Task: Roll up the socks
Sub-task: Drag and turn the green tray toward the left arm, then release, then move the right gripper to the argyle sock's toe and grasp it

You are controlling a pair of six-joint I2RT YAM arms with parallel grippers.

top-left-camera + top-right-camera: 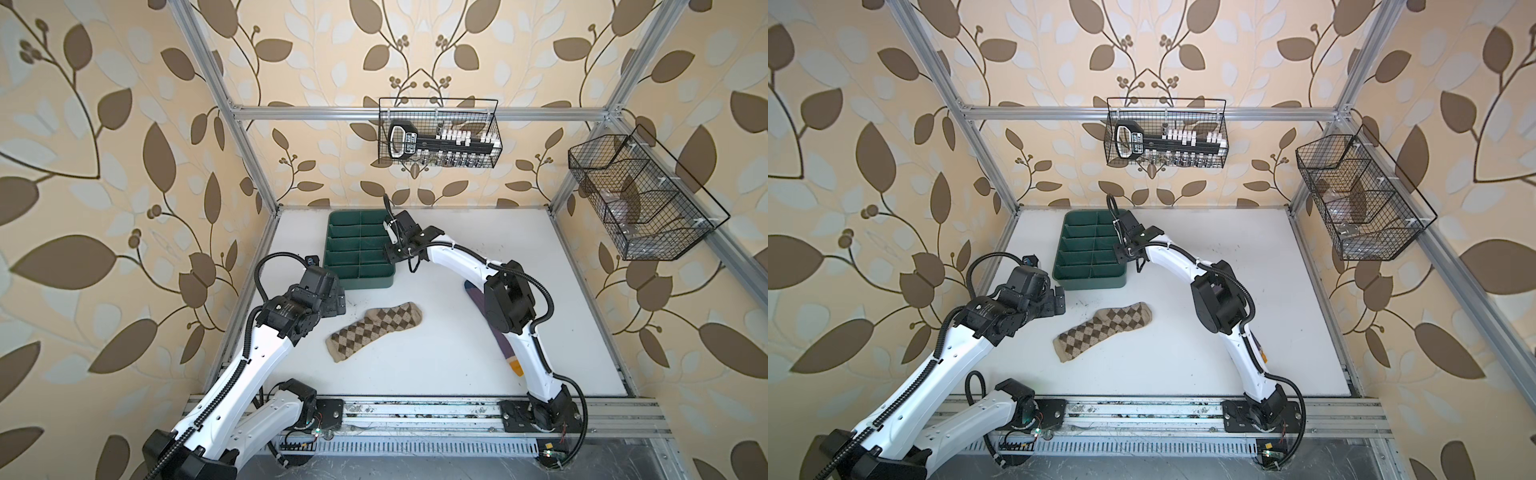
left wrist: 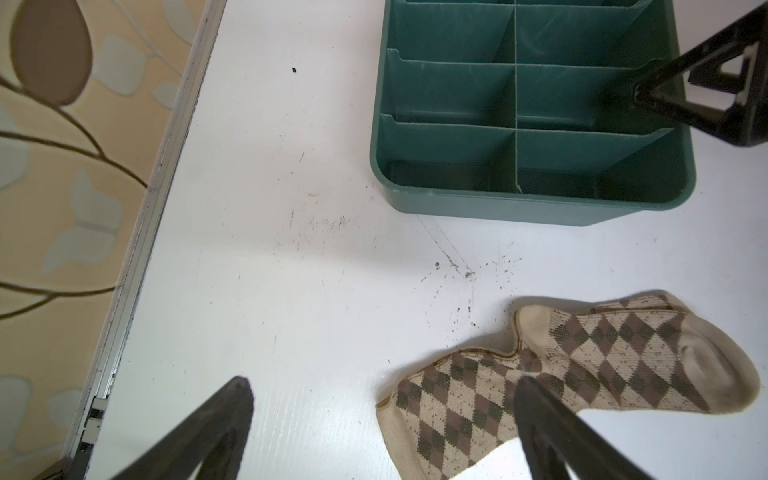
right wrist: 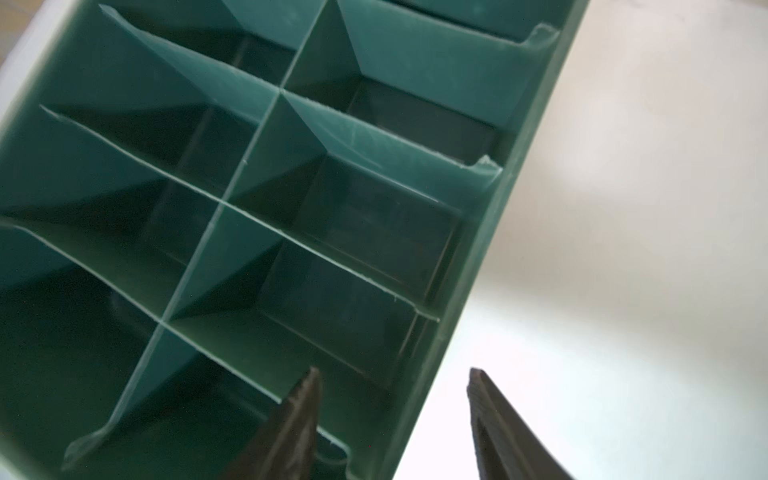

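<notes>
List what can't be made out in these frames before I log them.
- Purple sock: mostly under the right arm in both top views; shape unclear.
- Side wire basket: contents too small behind mesh in both top views.
- Right pincer: straddles the green tray wall; contact unclear, fingers cut off by the right wrist view's edge.
</notes>
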